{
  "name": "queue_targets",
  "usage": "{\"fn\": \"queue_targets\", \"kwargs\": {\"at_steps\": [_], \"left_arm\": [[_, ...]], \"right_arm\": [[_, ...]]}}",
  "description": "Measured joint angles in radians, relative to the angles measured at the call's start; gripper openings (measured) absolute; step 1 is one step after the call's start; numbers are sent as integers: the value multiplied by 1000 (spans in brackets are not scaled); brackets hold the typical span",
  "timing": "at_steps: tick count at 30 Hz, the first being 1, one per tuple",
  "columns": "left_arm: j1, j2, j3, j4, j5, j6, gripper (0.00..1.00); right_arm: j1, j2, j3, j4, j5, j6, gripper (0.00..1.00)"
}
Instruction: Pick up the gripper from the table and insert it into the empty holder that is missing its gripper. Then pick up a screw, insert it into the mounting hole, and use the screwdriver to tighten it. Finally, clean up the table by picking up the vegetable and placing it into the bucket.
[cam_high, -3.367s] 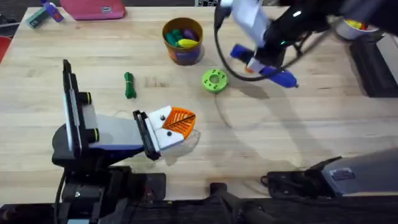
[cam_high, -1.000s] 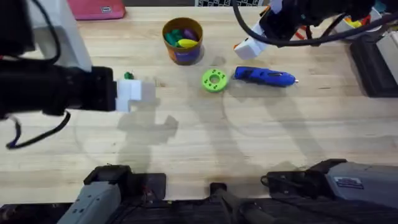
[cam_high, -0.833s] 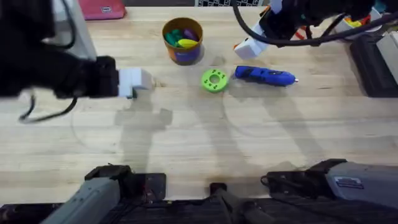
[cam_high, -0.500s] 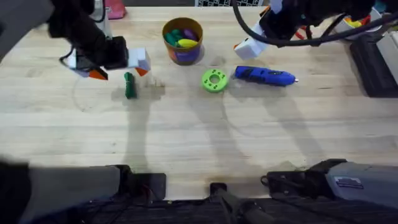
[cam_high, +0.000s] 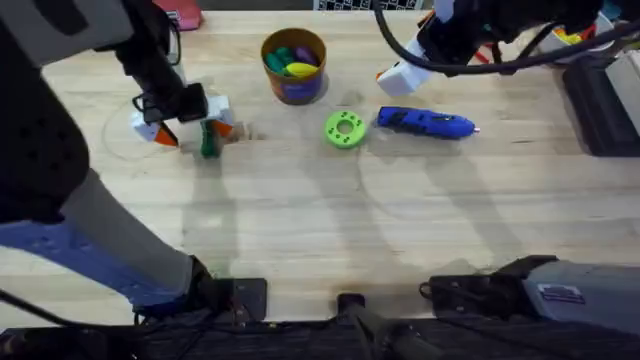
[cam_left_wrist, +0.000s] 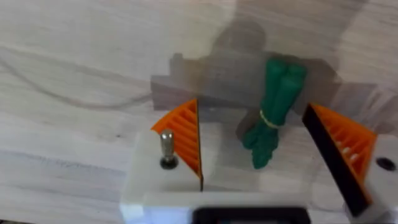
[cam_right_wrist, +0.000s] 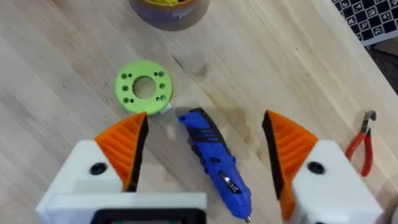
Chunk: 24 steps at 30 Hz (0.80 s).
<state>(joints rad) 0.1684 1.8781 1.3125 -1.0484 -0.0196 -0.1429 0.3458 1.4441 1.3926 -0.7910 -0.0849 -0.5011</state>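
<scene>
left gripper (cam_left_wrist: 267, 155) now straddles the vegetable (cam_left_wrist: 273, 109) on the wooden table (cam_high: 300, 230)
the slim, knobbly dark-green vegetable lies flat between spread orange ribbed pads (cam_left_wrist: 183, 140), which half a second ago hung just above and left of it; the right gripper (cam_right_wrist: 205, 152) (fingers also spread) hangs unmoved over the blue pen-shaped screwdriver (cam_right_wrist: 214, 165); the round bucket (cam_high: 294, 65) stands near.

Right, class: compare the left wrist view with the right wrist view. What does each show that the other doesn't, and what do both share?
Left wrist view alone: the vegetable lying on the table between the open left pincer pads.

Right wrist view alone: the screwdriver below the open right pincer, the green disc, red-handled pliers and the bucket at the edge.

Both: the wooden table, white fingers with orange ribbed pads.
</scene>
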Motion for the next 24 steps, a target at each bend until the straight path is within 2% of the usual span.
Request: {"fn": "queue_targets", "kwargs": {"at_steps": [3, 5, 7, 11, 12, 24], "left_arm": [[-15, 23, 2, 8, 0, 2, 994], [-21, 23, 8, 8, 0, 2, 927], [-27, 23, 8, 2, 0, 3, 710], [-31, 25, 8, -7, 0, 4, 81], [-31, 25, 8, -7, 2, 5, 29], [-31, -6, 8, -29, 2, 6, 17]], "right_arm": [[0, 0, 0, 0, 0, 0, 994], [0, 0, 0, 0, 0, 0, 994], [0, 0, 0, 0, 0, 0, 994], [0, 0, 0, -1, 0, 0, 994], [0, 0, 0, -1, 0, 0, 994], [0, 0, 0, -1, 0, 0, 993]]}}
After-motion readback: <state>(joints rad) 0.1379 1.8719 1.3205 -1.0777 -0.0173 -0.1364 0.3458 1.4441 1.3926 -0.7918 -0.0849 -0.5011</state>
